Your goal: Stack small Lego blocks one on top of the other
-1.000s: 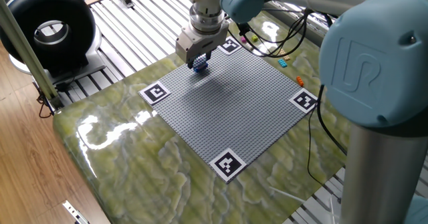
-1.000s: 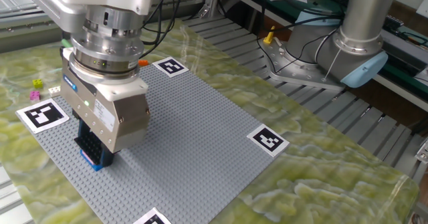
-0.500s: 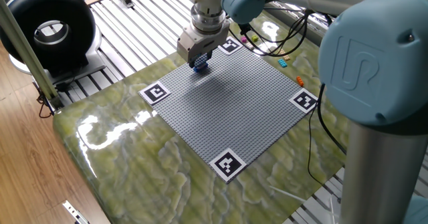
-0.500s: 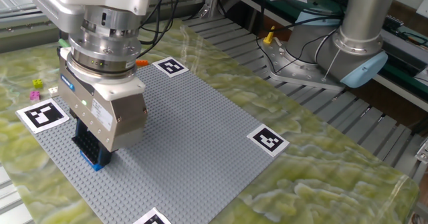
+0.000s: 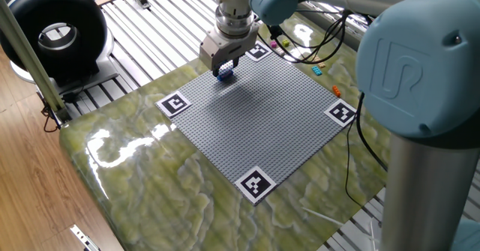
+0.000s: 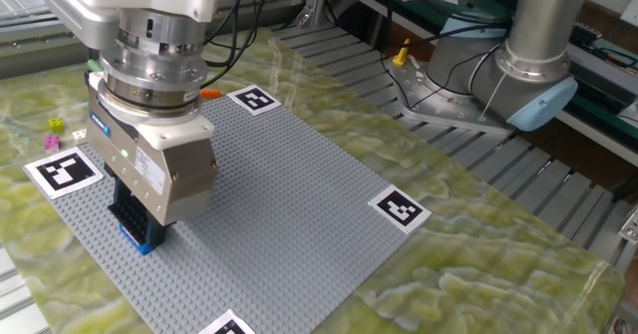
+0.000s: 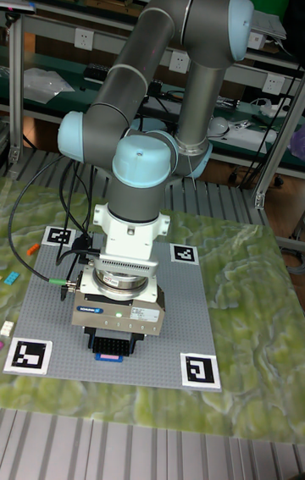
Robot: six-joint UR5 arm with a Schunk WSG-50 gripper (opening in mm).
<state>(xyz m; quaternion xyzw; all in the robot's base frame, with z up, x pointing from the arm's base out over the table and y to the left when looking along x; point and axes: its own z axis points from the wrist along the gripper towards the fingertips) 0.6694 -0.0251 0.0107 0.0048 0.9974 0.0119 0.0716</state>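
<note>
The tool is slightly above the grey baseplate near the desk's corner, its fingers clamped on a dark blue Lego block.

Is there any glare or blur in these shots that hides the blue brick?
One fixed view: glare patches on the glossy table, well away from the blue brick. The other fixed view: gripper looms large, covering most of the brick. Tall fixed view: sharp, evenly lit.

"UR" logo embossed on blue arm joint cap.
</note>
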